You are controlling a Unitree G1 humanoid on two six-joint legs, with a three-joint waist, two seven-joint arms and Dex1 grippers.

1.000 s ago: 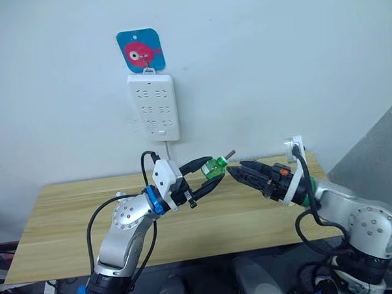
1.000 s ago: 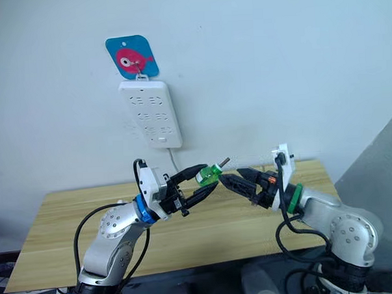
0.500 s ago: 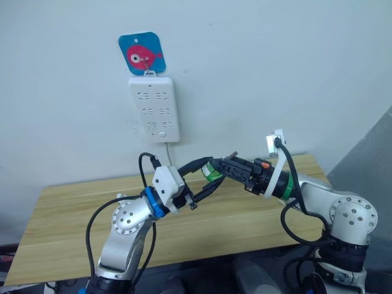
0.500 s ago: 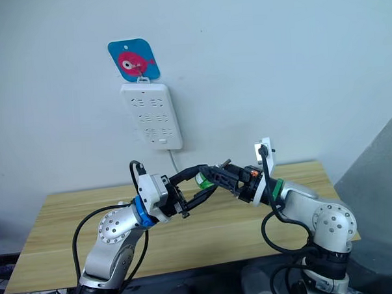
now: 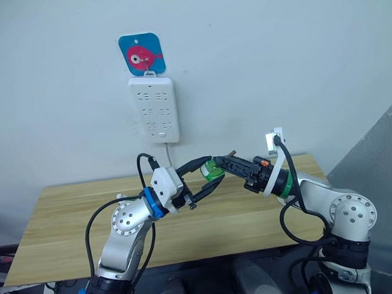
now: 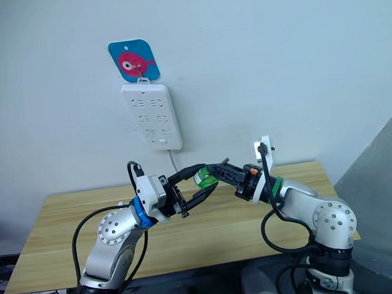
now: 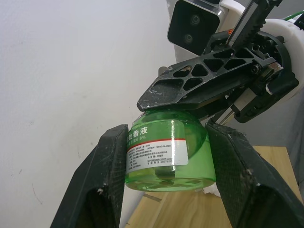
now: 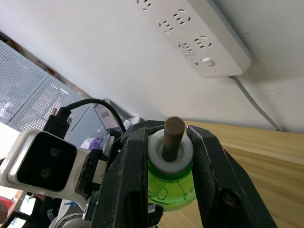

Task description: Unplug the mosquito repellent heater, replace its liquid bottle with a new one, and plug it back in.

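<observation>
A green liquid bottle (image 5: pixel 212 168) with a white collar and a brown wick hangs in the air above the table, held from both sides. My left gripper (image 5: pixel 213 171) is shut on its green body (image 7: pixel 166 156), one finger on each side. From the other side my right gripper (image 5: pixel 223 164) is shut on the white collar (image 8: pixel 156 151), and the wick (image 8: pixel 172 135) sticks out between its fingers. The mosquito repellent heater is mostly hidden on the table.
A long white power strip (image 5: pixel 154 108) hangs on the wall under a blue fish hook plate (image 5: pixel 141 53), its cable running down behind the wooden table (image 5: pixel 69 217). The wall stands close behind both arms.
My right gripper came in from the right, reached the bottle's top and closed on its collar. The left gripper has kept its hold on the bottle.
</observation>
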